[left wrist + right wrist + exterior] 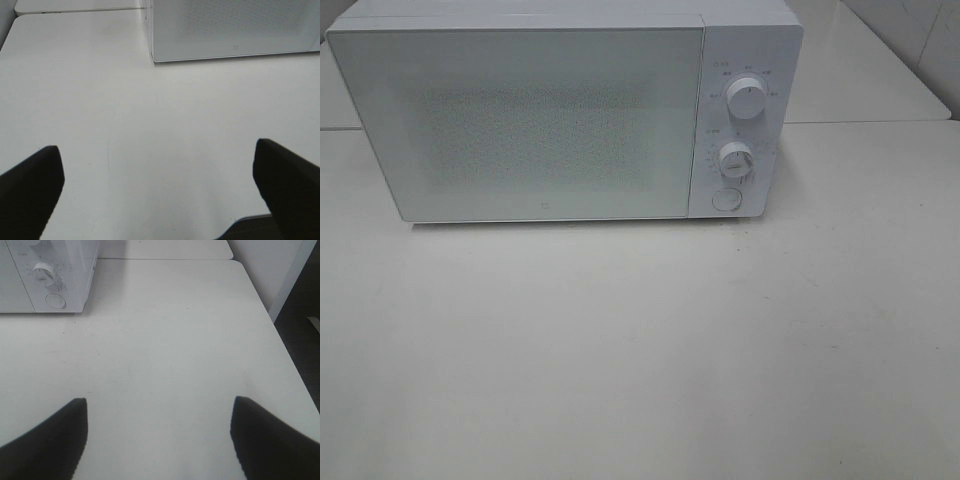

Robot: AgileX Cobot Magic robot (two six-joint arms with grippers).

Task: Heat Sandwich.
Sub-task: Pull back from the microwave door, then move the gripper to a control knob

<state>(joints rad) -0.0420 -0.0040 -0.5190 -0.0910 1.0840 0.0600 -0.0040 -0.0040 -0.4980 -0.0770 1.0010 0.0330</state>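
Observation:
A white microwave [540,115] stands at the back of the white table [640,350] with its door shut. Two round dials [747,99] and a round button [726,199] sit on its right panel. The sandwich is out of view. Neither arm shows in the exterior high view. My left gripper [157,172] is open over bare table, with the microwave's front corner [152,55] ahead of it. My right gripper [159,427] is open too, over bare table to the right of the microwave's control panel [47,275]. Nothing lies between either pair of fingers.
The table's right edge [280,340] drops off to a dark floor in the right wrist view. A seam [880,122] separates this table from another white surface behind it. A wall stands at the far right corner.

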